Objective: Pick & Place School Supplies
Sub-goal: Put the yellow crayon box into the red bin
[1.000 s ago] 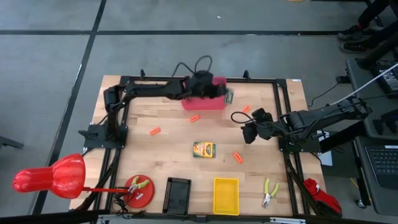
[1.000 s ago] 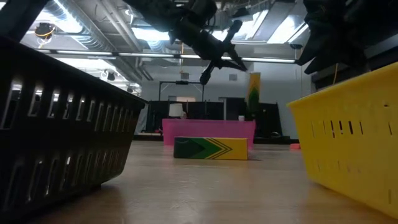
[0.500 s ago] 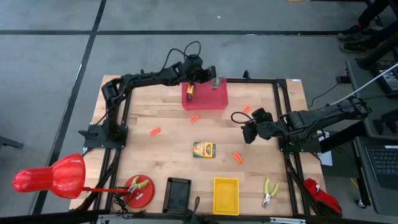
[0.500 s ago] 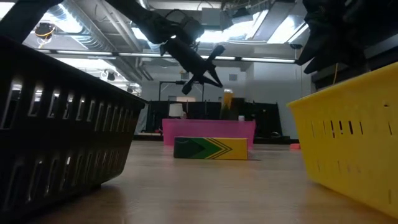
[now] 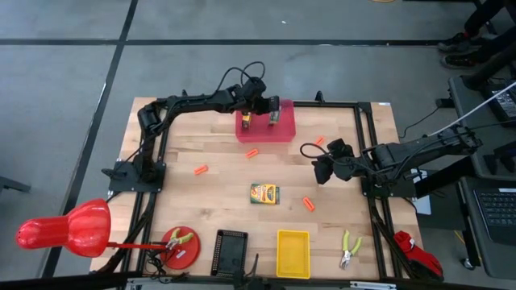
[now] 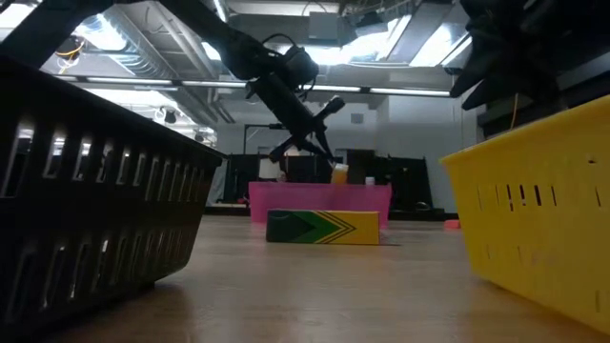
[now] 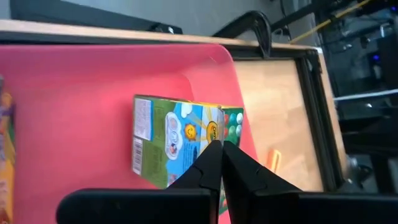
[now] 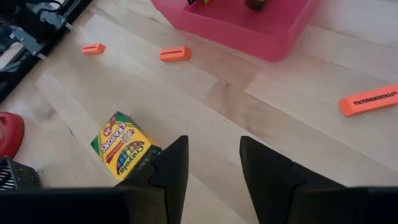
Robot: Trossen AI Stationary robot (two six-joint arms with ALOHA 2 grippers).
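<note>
Crayon box [image 5: 264, 194] lies mid-table, prob. light, stiff card; grip across narrow sides. Left gripper [image 7: 222, 163] pinched shut on another crayon box, over pink tray [image 5: 285, 132]; right gripper [image 8: 213, 163] open, empty.

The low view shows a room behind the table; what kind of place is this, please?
Probably a robotics lab or workshop. A wooden table inside a black frame carries two robot arms, bare ducts and strip lights run along the ceiling, and a laptop stands beside the table.
</note>
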